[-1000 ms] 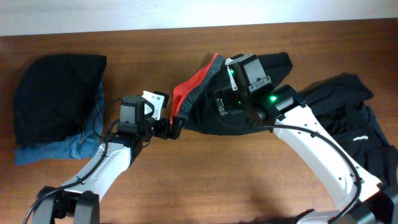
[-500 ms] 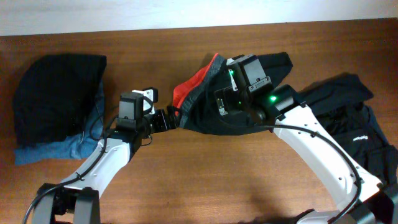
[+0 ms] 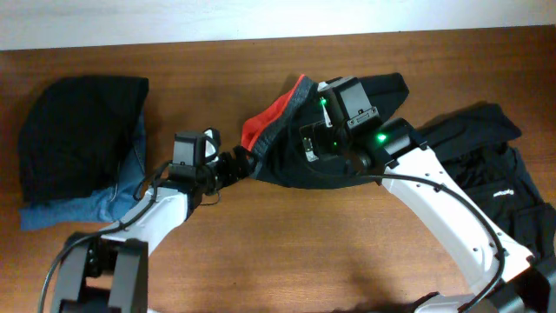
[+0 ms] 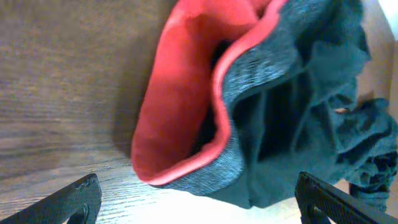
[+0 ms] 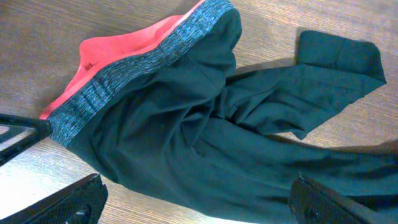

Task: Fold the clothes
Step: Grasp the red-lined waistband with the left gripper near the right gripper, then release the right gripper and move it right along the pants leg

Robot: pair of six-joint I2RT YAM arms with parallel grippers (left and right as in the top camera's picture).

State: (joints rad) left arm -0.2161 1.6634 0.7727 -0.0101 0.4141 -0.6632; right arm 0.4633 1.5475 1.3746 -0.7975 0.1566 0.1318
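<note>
The black leggings [image 3: 276,158] lie crumpled at the table's middle, their grey-speckled waistband [image 4: 255,81] turned open so the coral-red inside [image 3: 259,124] shows. My left gripper [image 3: 238,162] is open, low over the table, right at the waistband's near edge; in its wrist view the fingers [image 4: 199,208] straddle the band without touching it. My right gripper [image 3: 314,148] hovers open above the leggings' body [image 5: 186,130], its fingers [image 5: 202,205] wide on either side. One leg end [image 5: 339,59] trails off to the back right.
A heap of black clothes [image 3: 482,152], one with small white lettering [image 3: 504,193], lies at the right. A black garment [image 3: 78,130] on blue cloth [image 3: 82,207] lies at the far left. A white wall edge runs along the back.
My left gripper has turned and come down slightly, right up to the waistband's edge. The right arm and the leggings have not moved.
</note>
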